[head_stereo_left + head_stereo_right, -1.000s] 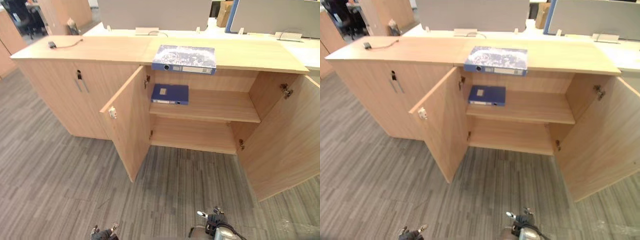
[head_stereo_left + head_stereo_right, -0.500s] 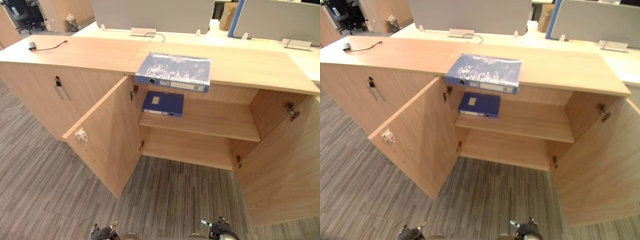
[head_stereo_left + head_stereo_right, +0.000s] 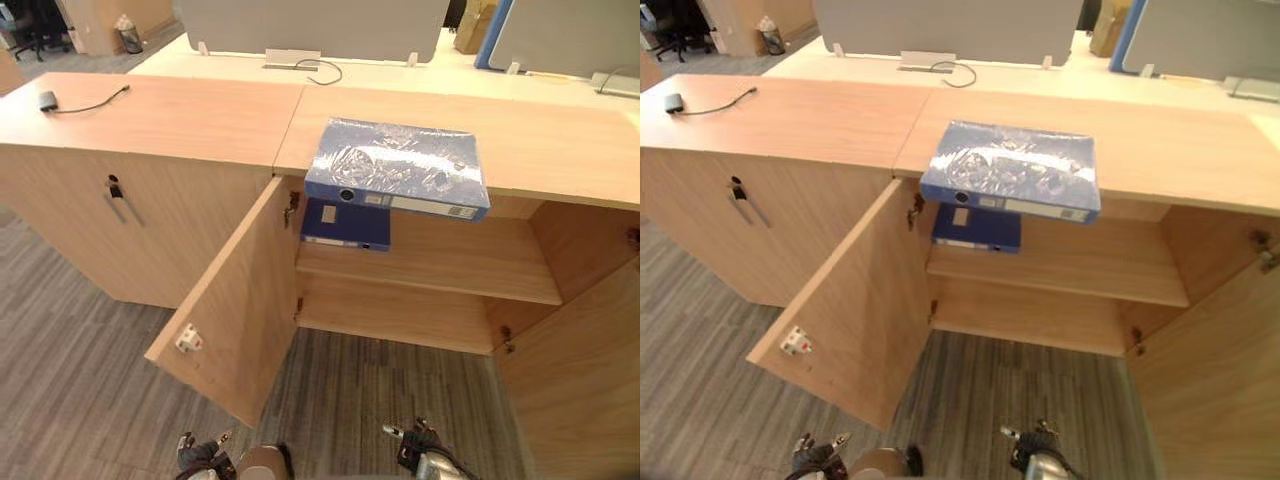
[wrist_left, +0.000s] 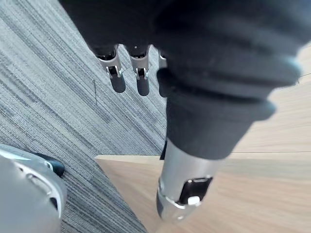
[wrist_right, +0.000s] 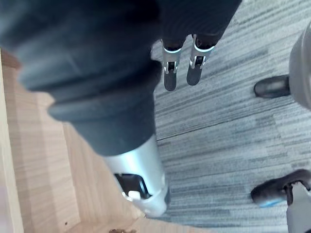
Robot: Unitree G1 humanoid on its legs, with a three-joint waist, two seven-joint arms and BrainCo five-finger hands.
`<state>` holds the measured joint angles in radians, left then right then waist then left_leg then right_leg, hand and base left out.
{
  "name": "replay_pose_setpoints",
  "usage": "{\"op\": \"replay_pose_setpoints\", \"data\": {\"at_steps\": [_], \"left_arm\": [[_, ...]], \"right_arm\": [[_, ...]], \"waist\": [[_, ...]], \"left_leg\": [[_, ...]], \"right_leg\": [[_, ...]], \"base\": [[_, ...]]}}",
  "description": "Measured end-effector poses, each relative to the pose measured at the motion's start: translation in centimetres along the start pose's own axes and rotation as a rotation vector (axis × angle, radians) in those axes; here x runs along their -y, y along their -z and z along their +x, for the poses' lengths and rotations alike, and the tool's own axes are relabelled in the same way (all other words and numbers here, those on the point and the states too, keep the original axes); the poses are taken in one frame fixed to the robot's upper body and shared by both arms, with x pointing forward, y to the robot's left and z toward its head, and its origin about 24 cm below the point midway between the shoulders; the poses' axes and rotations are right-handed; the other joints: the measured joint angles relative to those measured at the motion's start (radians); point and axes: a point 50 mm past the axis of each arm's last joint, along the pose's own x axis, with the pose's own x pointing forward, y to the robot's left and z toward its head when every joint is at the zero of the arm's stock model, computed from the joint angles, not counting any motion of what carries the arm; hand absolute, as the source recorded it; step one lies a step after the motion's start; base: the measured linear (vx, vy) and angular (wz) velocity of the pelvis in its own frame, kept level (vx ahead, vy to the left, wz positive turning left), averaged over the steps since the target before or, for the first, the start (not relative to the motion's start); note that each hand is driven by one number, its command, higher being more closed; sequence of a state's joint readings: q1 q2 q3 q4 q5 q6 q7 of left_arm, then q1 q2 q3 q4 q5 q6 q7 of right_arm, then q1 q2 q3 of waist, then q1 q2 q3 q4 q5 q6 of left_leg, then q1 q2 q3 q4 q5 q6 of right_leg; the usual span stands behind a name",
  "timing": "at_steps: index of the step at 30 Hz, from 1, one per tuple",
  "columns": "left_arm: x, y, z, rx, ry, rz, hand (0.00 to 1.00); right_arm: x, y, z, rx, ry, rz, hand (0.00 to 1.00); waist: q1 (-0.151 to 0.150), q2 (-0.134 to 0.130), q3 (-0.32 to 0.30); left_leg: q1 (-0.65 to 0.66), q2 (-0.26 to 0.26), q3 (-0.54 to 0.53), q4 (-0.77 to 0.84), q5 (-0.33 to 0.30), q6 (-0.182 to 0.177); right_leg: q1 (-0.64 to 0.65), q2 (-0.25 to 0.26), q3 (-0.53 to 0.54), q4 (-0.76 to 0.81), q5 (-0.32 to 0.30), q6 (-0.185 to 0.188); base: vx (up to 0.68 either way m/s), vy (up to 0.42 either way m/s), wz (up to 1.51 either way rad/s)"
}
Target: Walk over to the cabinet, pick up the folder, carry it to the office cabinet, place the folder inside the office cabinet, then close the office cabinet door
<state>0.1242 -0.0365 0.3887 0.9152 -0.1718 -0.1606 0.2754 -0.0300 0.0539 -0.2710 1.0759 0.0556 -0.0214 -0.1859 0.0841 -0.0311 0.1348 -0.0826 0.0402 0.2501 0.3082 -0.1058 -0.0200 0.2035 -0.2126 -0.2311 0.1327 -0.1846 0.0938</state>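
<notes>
A blue lever-arch folder [image 3: 398,165] in clear wrap lies flat on the wooden cabinet top [image 3: 180,115], its spine overhanging the front edge above the open compartment. A second dark blue folder [image 3: 346,224] lies on the upper shelf [image 3: 450,262] inside. Both cabinet doors stand open: the left door [image 3: 236,310] swings out toward me, the right door [image 3: 580,370] at the right edge. My left hand [image 3: 200,458] and right hand [image 3: 415,450] hang low at the bottom, far below the folder. In the wrist views the left hand [image 4: 126,73] and right hand [image 5: 184,68] point straight fingers at the carpet, holding nothing.
A closed cabinet section [image 3: 90,220] with a key in its lock stands to the left. A small black device with a cable [image 3: 48,100] lies on the top's far left. Grey desk partitions [image 3: 310,25] rise behind. Grey striped carpet [image 3: 90,380] lies before the cabinet.
The camera has come closer to the cabinet and shifted, so the folder and open compartment appear larger and nearer. Both hands stay hanging low.
</notes>
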Motion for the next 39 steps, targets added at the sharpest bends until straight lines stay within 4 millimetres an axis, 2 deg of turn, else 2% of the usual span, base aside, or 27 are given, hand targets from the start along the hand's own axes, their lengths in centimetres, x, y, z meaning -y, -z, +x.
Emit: {"op": "replay_pose_setpoints", "data": {"at_steps": [5, 9, 11, 12, 13, 14, 15, 16, 18, 20, 23, 24, 25, 26, 28, 30, 32, 35, 39], "left_arm": [[0.3, 0.6, -0.1, -0.022, 0.016, 0.032, 0.0], [0.2, 0.6, 0.0, -0.02, 0.027, 0.071, 0.0], [0.1, 0.8, 0.0, -0.026, 0.031, 0.087, 0.0], [0.4, 1.0, -0.1, -0.033, 0.035, 0.079, 0.0], [0.7, 1.4, -0.4, -0.046, 0.04, 0.067, 0.0], [0.8, 1.6, -0.5, -0.053, 0.041, 0.066, 0.0], [0.8, 1.7, -0.6, -0.059, 0.041, 0.066, 0.0], [0.6, 1.7, -0.5, -0.059, 0.038, 0.072, 0.0], [0.4, 1.9, -0.5, -0.07, 0.038, 0.08, 0.0], [0.4, 2.0, -0.5, -0.072, 0.038, 0.079, 0.0], [0.3, 1.8, -0.4, -0.067, 0.029, 0.078, 0.0], [-0.1, 1.6, -0.3, -0.056, 0.01, 0.081, 0.0], [-0.5, 1.4, -0.1, -0.05, -0.008, 0.077, 0.0], [-0.7, 1.7, -0.2, -0.065, -0.021, 0.066, 0.0], [-1.0, 2.6, -0.5, -0.095, -0.041, 0.053, 0.0], [-1.3, 2.9, -0.6, -0.104, -0.059, 0.035, 0.0], [-1.1, 2.8, -0.6, -0.104, -0.053, 0.03, 0.0], [-0.9, 2.7, -0.5, -0.101, -0.035, 0.047, 0.0], [-0.5, 2.0, -0.3, -0.068, 0.019, 0.133, 0.0]], "right_arm": [[1.0, 1.1, -0.1, -0.032, 0.016, -0.032, 0.0], [2.7, 2.1, -0.1, -0.061, 0.055, -0.058, 0.0], [3.5, 2.4, -0.1, -0.077, 0.076, -0.058, 0.0], [4.1, 2.2, 0.0, -0.073, 0.092, -0.052, 0.0], [4.4, 1.6, 0.1, -0.056, 0.099, -0.064, 0.0], [4.4, 1.3, 0.1, -0.04, 0.098, -0.063, 0.0], [4.0, 0.7, 0.1, -0.009, 0.086, -0.055, 0.0], [3.9, 0.2, 0.1, 0.015, 0.081, -0.064, 0.0], [3.9, -0.1, 0.1, 0.035, 0.078, -0.086, 0.0], [3.8, -0.1, 0.0, 0.041, 0.083, -0.082, 0.0], [3.8, 0.4, 0.0, 0.023, 0.095, -0.063, 0.0], [3.7, 1.2, -0.1, -0.01, 0.096, -0.049, 0.0], [3.5, 1.6, -0.2, -0.028, 0.093, -0.043, 0.0], [3.8, 1.7, -0.1, -0.037, 0.101, -0.049, 0.0], [4.6, 1.8, -0.1, -0.045, 0.118, -0.064, 0.0], [4.7, 1.9, -0.1, -0.052, 0.12, -0.065, 0.0], [4.7, 2.0, -0.1, -0.057, 0.123, -0.061, 0.0], [4.8, 2.1, 0.0, -0.065, 0.124, -0.062, 0.0], [4.8, 2.2, 0.0, -0.07, 0.124, -0.062, 0.0]], "waist": [[-0.007, -0.001, -0.028], [-0.012, 0.001, -0.039], [-0.015, 0.001, -0.05], [-0.011, 0.008, -0.051], [-0.005, 0.041, -0.051], [-0.007, 0.048, -0.05], [-0.017, 0.049, -0.045], [-0.027, 0.045, -0.038], [-0.042, 0.047, -0.039], [-0.048, 0.046, -0.038], [-0.049, 0.038, -0.042], [-0.049, 0.016, -0.049], [-0.047, -0.006, -0.053], [-0.044, 0.006, -0.054], [-0.044, 0.041, -0.074], [-0.044, 0.046, -0.077], [-0.044, 0.045, -0.078], [-0.045, 0.046, -0.079], [-0.054, 0.049, -0.075]], "left_leg": [[0.05, -0.028, 0.01, -0.154, 0.076, -0.003], [0.066, -0.04, -0.015, -0.222, 0.115, -0.003], [0.069, -0.055, -0.038, -0.245, 0.117, 0.0], [0.08, -0.069, -0.059, -0.266, 0.096, 0.006], [0.105, -0.067, -0.076, -0.288, 0.09, 0.013], [0.116, -0.065, -0.072, -0.293, 0.091, 0.012], [0.142, -0.073, -0.056, -0.296, 0.089, 0.017], [0.173, -0.081, -0.039, -0.297, 0.075, 0.03], [0.202, -0.083, -0.037, -0.291, 0.064, 0.028], [0.208, -0.078, -0.051, -0.285, 0.059, 0.028], [0.185, -0.048, -0.085, -0.247, 0.047, 0.004], [0.18, -0.048, -0.097, -0.239, 0.041, -0.013], [0.182, -0.055, -0.101, -0.238, 0.038, -0.023], [0.188, -0.031, -0.117, -0.239, 0.036, -0.038], [0.191, 0.023, -0.134, -0.25, 0.034, -0.065], [0.19, 0.08, -0.156, -0.262, 0.042, -0.096], [0.189, 0.105, -0.16, -0.272, 0.049, -0.108], [0.185, 0.124, -0.161, -0.274, 0.051, -0.111], [0.158, 0.118, -0.173, -0.269, 0.053, -0.112]], "right_leg": [[-0.006, 0.001, 0.015, -0.057, 0.036, 0.028], [-0.008, 0.003, 0.015, -0.083, 0.048, 0.03], [-0.023, -0.012, 0.017, -0.071, 0.048, 0.03], [-0.06, -0.024, 0.032, -0.013, 0.039, 0.023], [-0.131, -0.025, 0.064, 0.125, 0.037, 0.019], [-0.184, -0.03, 0.07, 0.228, 0.033, 0.018], [-0.287, -0.068, 0.07, 0.449, 0.037, 0.005], [-0.36, -0.114, 0.071, 0.619, 0.053, -0.027], [-0.401, -0.154, 0.059, 0.702, 0.05, -0.024], [-0.406, -0.164, 0.063, 0.612, 0.046, -0.019], [-0.353, -0.119, 0.086, 0.278, 0.061, -0.006], [-0.333, -0.115, 0.085, 0.186, 0.116, 0.007], [-0.321, -0.119, 0.076, 0.159, 0.151, 0.016], [-0.306, -0.107, 0.054, 0.155, 0.137, 0.068], [-0.287, -0.052, 0.021, 0.137, 0.121, 0.042], [-0.264, 0.009, -0.016, 0.113, 0.113, 0.025], [-0.248, 0.038, -0.033, 0.081, 0.12, 0.014], [-0.217, 0.073, -0.042, 0.014, 0.143, -0.001], [-0.197, 0.077, -0.065, -0.062, 0.183, 0.001]], "base": [[0.03, -0.044, -0.13], [0.0, -0.036, -0.02], [-0.03, 0.064, -0.08], [-0.01, 0.143, -0.56], [0.0, 0.149, -0.73], [0.0, 0.15, -0.74], [-0.01, 0.155, -0.5], [-0.01, 0.157, -0.34], [0.03, 0.085, 0.04], [0.05, -0.022, 0.27], [0.16, -0.187, 0.28], [0.2, -0.256, 0.28], [0.2, -0.312, 0.25], [0.15, -0.265, 0.24], [0.18, -0.301, 0.18], [0.16, -0.302, 0.18], [0.09, -0.199, 0.14], [0.05, -0.101, 0.02], [0.01, 0.03, 0.12]]}}
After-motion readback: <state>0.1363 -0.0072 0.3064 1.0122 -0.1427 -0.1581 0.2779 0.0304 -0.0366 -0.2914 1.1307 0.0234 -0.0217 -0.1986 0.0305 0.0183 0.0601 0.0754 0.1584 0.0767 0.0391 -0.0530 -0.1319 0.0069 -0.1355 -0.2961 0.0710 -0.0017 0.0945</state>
